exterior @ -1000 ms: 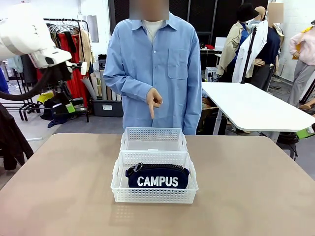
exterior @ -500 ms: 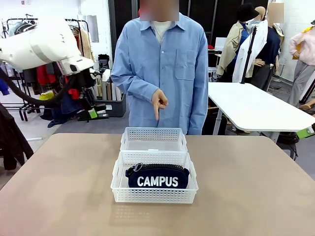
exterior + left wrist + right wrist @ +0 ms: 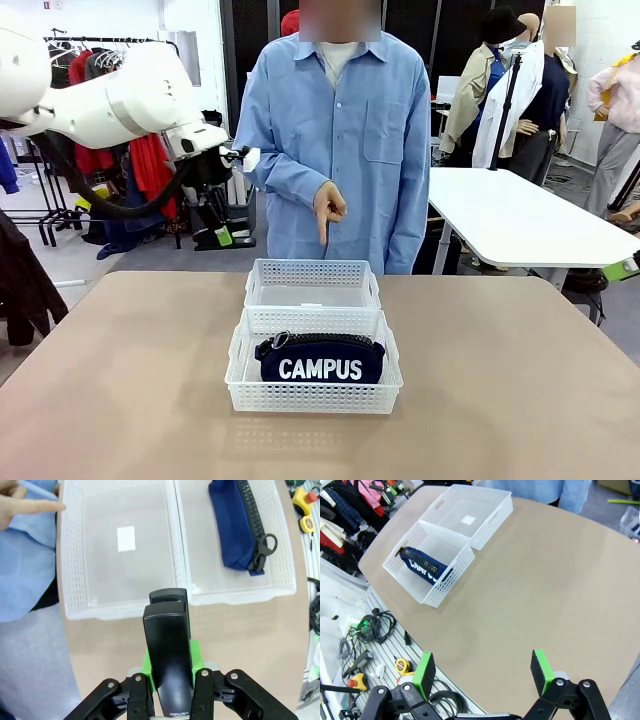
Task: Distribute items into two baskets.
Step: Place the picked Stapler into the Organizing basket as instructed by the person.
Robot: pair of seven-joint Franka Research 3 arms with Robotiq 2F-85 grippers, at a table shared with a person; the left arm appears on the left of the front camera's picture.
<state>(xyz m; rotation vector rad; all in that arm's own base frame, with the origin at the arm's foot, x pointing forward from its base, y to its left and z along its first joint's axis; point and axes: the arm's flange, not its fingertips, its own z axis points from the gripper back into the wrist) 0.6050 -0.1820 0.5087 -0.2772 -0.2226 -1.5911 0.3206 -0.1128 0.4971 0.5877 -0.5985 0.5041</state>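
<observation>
— Since a second ago, what has shifted?

— The left arm and, slightly, the person: the arm has swung in from the far left toward the middle, carrying the black stapler [image 3: 169, 645]. The left gripper [image 3: 222, 222] is clamped on it, green pads against its sides.

— And where does it go?

— My guess is the far basket [image 3: 312, 285], which lies bare and sits ahead of the stapler's nose in the wrist view, the stapler's long axis pointing at its near wall. The person's hand [image 3: 328, 205] points down at it (a fair hint). The near basket [image 3: 314, 372] already holds the CAMPUS pouch [image 3: 320, 360].

— The right gripper [image 3: 482, 679]?

— Jaws wide apart, empty, high over the table [image 3: 545, 580], well away. The left arm is nearer.
</observation>
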